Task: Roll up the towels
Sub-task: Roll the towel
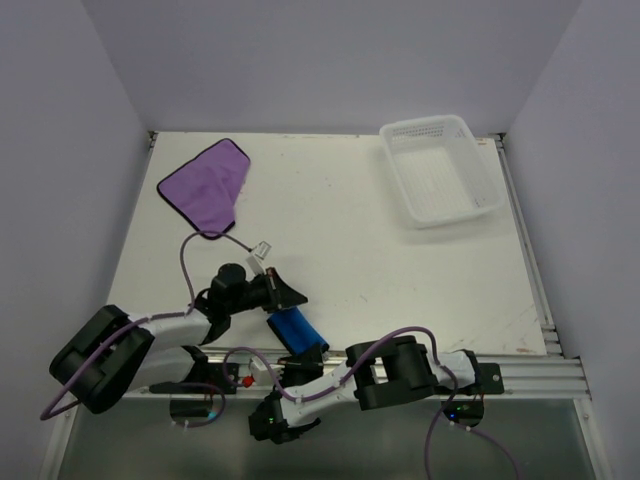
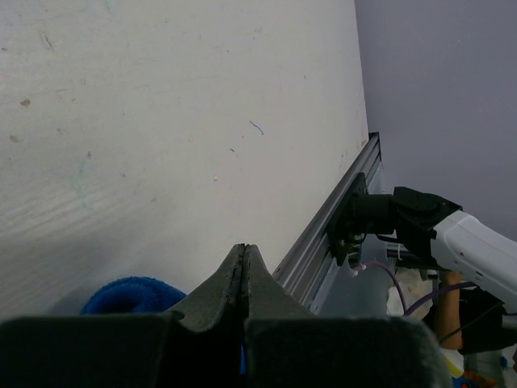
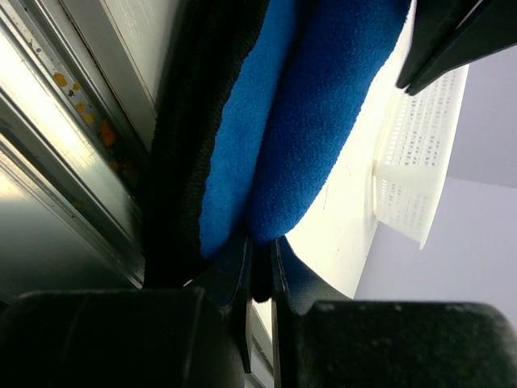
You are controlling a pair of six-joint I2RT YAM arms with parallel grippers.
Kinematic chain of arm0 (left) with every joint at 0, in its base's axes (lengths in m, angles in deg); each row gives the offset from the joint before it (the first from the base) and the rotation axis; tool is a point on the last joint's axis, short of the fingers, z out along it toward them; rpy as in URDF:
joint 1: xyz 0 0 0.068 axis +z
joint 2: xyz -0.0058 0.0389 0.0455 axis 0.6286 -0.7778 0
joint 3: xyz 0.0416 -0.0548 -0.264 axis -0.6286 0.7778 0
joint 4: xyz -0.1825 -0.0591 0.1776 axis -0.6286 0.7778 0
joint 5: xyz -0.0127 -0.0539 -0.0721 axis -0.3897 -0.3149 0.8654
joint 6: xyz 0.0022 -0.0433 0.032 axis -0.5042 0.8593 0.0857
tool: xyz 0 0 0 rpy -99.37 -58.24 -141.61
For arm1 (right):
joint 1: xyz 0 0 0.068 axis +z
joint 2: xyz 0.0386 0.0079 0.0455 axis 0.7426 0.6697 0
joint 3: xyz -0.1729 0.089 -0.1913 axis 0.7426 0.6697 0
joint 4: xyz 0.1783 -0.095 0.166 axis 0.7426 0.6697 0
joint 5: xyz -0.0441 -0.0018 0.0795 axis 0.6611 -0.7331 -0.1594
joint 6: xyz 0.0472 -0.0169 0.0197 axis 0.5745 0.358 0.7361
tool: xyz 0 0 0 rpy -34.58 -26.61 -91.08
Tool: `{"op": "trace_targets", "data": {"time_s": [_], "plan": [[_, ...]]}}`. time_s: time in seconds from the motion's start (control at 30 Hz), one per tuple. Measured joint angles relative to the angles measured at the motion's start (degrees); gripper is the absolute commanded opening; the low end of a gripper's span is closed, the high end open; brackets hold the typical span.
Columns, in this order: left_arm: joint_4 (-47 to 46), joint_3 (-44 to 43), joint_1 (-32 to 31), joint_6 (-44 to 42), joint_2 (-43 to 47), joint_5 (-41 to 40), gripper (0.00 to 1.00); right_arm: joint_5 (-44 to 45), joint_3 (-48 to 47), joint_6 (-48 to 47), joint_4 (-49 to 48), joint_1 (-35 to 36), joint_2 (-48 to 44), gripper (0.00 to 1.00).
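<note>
The blue towel (image 1: 297,330) lies loosely folded over near the table's front edge. My right gripper (image 1: 306,353) reaches up from below the edge, and its jaws are nearly closed on the near end of the blue towel (image 3: 307,105). My left gripper (image 1: 290,294) is shut with nothing between the fingers and hovers just beyond the towel's far end. In the left wrist view the blue towel (image 2: 129,295) shows low and left of my left gripper (image 2: 245,257). The purple towel (image 1: 205,185) lies flat at the far left, apart from both grippers.
A white perforated basket (image 1: 425,128) stands at the far right and also shows in the right wrist view (image 3: 412,162). An aluminium rail (image 1: 520,375) runs along the front edge. A small white camera (image 1: 262,247) on a purple cable is mounted on the left gripper.
</note>
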Motion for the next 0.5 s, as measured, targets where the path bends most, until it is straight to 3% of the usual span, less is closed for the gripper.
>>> {"op": "trace_targets", "data": {"time_s": [0.33, 0.5], "plan": [[-4.1, 4.2, -1.1, 0.4, -8.8, -1.7, 0.0, -0.1, 0.0, -0.1, 0.0, 0.0, 0.0, 0.0], [-11.6, 4.2, -1.2, 0.7, -15.6, -1.4, 0.0, -0.1, 0.0, 0.0, 0.0, 0.0, 0.0, 0.0]]}}
